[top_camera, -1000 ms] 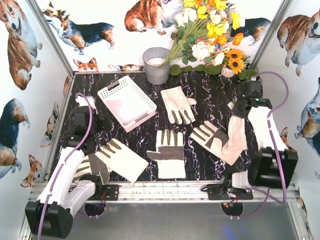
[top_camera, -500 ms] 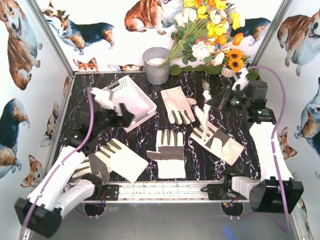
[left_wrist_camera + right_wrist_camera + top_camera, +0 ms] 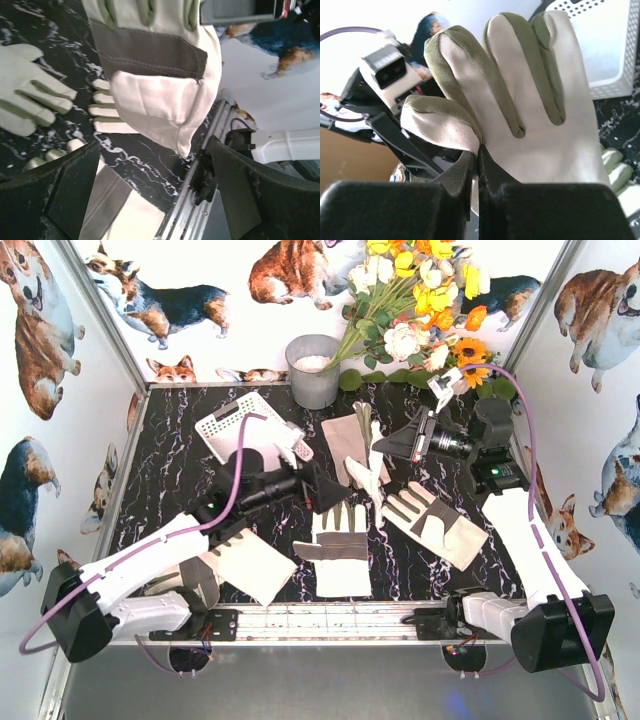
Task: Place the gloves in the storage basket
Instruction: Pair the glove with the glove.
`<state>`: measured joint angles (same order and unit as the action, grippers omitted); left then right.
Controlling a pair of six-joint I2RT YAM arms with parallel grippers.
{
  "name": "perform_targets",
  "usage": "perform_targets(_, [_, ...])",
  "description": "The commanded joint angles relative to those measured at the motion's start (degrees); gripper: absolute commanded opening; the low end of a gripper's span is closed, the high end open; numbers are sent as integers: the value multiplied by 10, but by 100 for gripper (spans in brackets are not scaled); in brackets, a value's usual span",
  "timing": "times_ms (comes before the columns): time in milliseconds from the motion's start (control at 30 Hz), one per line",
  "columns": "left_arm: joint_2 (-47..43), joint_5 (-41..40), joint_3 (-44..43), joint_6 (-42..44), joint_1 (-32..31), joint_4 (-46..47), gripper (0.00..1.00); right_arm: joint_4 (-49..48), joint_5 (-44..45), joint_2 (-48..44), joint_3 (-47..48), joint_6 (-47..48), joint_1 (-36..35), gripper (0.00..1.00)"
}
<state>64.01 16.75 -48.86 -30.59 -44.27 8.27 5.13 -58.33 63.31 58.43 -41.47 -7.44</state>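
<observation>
The right gripper (image 3: 479, 165) was clamped on a glove (image 3: 530, 115) near its thumb, holding it in the air over the middle of the table (image 3: 180, 470), short of the basket (image 3: 222, 422). Other gloves (image 3: 340, 545) lay flat below. The left gripper (image 3: 155, 167) stood wide apart, holding nothing, just beside the hanging glove. The pinch looked thin, so the fabric could slip, or the dangling cuff could snag the left arm (image 3: 150, 560) lying between glove and basket. That arm hid part of the basket. How much cloth sat between the jaws could not be made out.
</observation>
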Motion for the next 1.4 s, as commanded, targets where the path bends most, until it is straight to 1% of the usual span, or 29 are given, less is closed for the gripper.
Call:
perform_targets(0, [21,20,-23,-23,-30,82,87,-134,-44,-6,5,-73,-8,0])
perform_targets(233, [48,19,-28,-35,-36,115,91,-162,-68,-21,3,-103,-16,0])
perform_targets(367, [69,45,-39,-50,-42,158,91,-162,-71,-30,-2,-106,-20,0])
perform_targets(467, [77,51,-44,-45,-48,164,88,-163,-71,-35,-5,-107,-21,0])
perform_targets(633, [77,56,-37,-54,-49,192,73,-160,-65,-32,-13,-104,-23,0])
perform_targets(700, [75,55,-36,-54,-49,189,61,-162,-61,-31,-18,-105,-24,0])
perform_targets(733, [72,54,-34,-54,-49,186,53,-162,-55,-32,-23,-104,-25,0])
perform_targets(767, [69,52,-31,-55,-49,186,48,-160,-48,-32,-27,-102,-25,0])
perform_targets(800, [67,52,-27,-56,-49,188,46,-156,-40,-33,-31,-100,-25,0])
perform_targets(933, [63,51,-20,-62,-50,182,44,-152,-5,-32,-41,-105,-27,0])
perform_targets(1033, [68,47,-18,-68,-54,184,45,-148,29,-35,-44,-104,-39,0])
perform_targets(1100, [75,43,-22,-71,-57,184,52,-120,63,-39,-39,-90,-52,0])
perform_targets(1167, [84,31,-29,-70,-60,175,54,-92,97,-43,-34,-74,-66,0])
perform_targets(1367, [93,-48,-38,-67,-70,137,55,0,191,-52,-9,-16,-112,0])
